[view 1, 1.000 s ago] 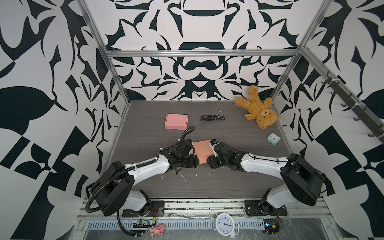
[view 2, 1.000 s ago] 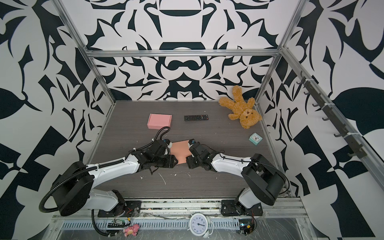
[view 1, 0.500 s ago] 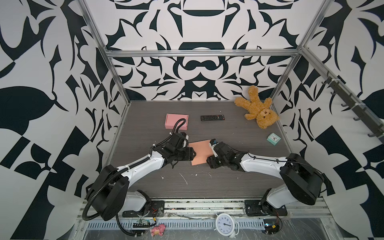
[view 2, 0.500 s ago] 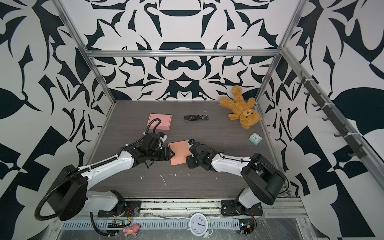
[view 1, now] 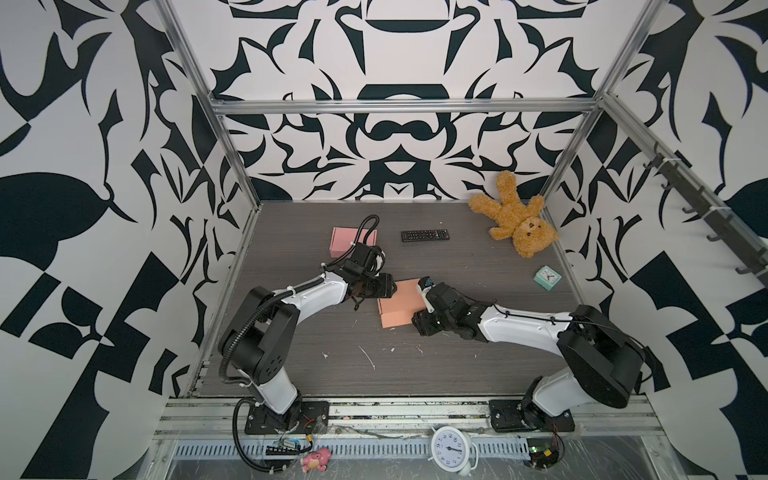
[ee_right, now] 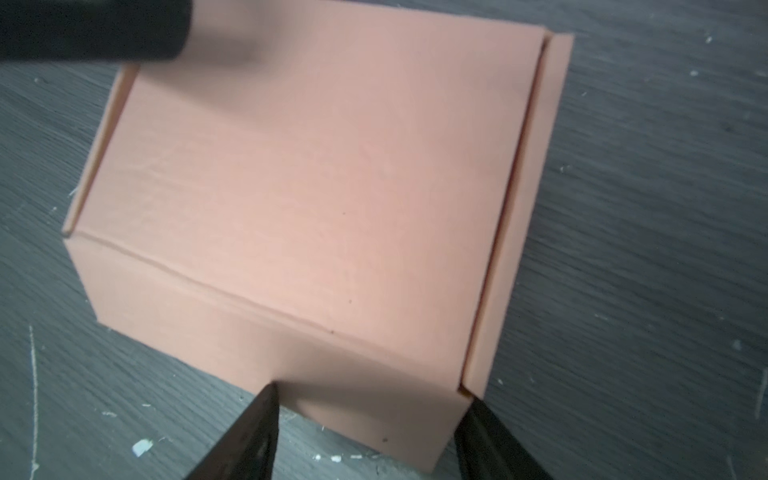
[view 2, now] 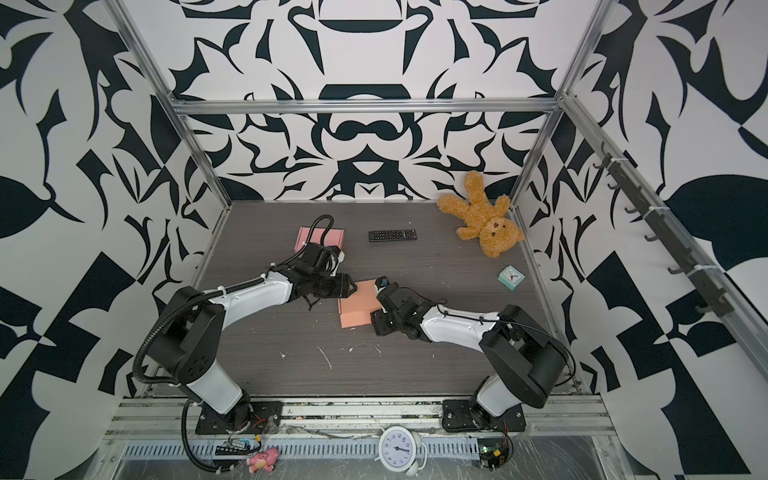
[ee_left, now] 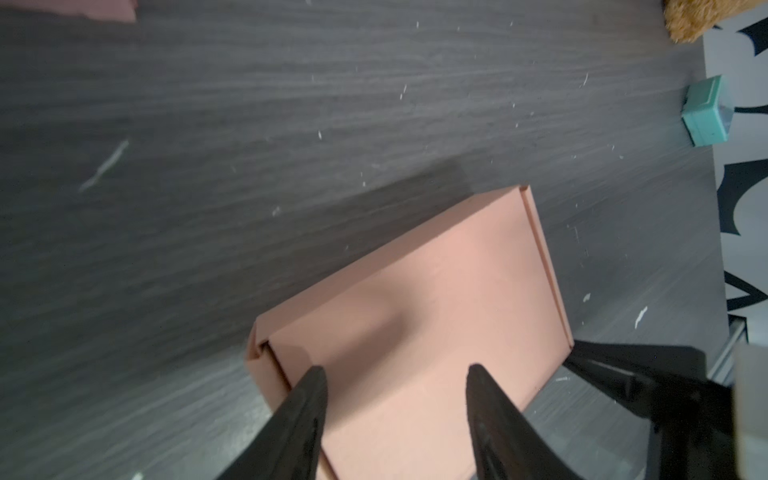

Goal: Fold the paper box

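Note:
The paper box is salmon pink and lies shut and flat on the dark table, mid-table in both top views. My left gripper is at its far left corner. In the left wrist view that gripper stands open, its two black fingers spread over the lid of the box. My right gripper is at the box's right side. In the right wrist view it is open, and its tips straddle the near side wall of the box at one corner.
A second pink box lies at the back left behind the left arm. A black remote, a teddy bear and a small teal clock lie at the back and right. A white clock stands on the front rail.
My left gripper has swung from the box's front left side to its far left corner, and more of the lid now shows. The right arm has hardly moved.

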